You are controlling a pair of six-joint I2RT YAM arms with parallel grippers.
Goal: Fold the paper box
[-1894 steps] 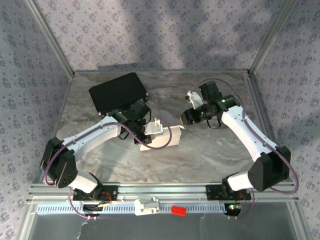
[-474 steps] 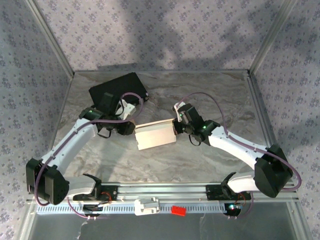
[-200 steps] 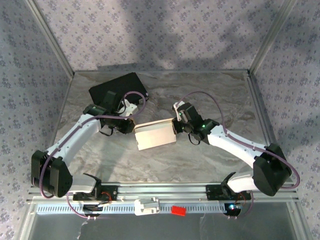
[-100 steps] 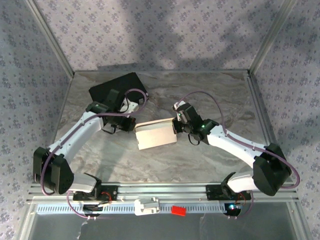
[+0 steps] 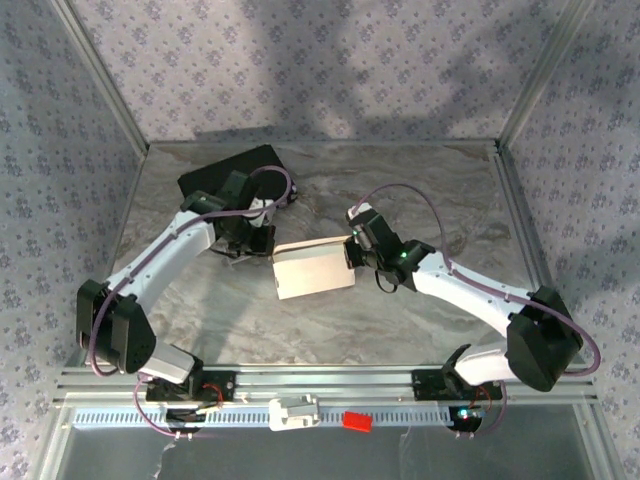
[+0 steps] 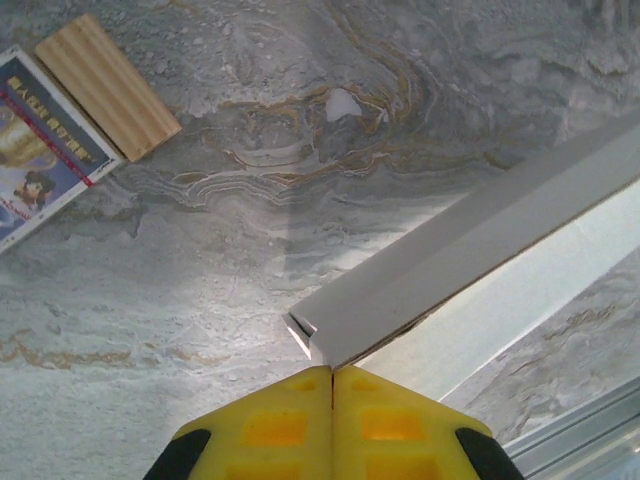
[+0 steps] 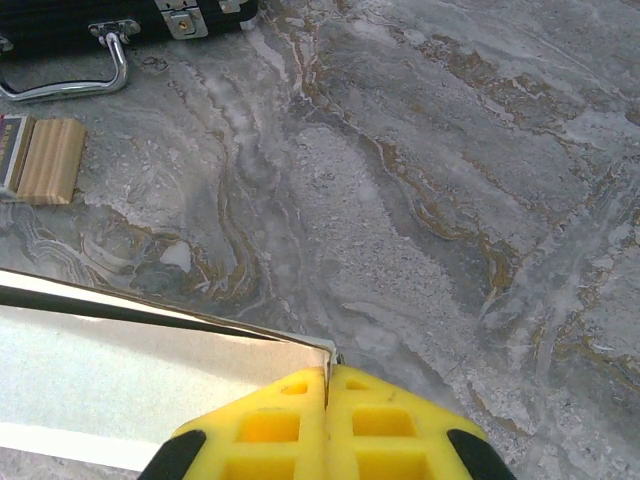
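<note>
At the middle of the table (image 5: 430, 190), the paper box (image 5: 313, 268) is being bracketed end to end by the left pincer (image 6: 332, 372) and the right pincer (image 7: 327, 374), both clenched on its edges, its folding seemingly nearly done, with perhaps only end flaps being left untucked.

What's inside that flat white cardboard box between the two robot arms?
The flat white cardboard box is held, closed, by both grippers above the grey marbled table; its lid hides the inside. A thin dark gap runs along one lid edge, too narrow to see into.
</note>
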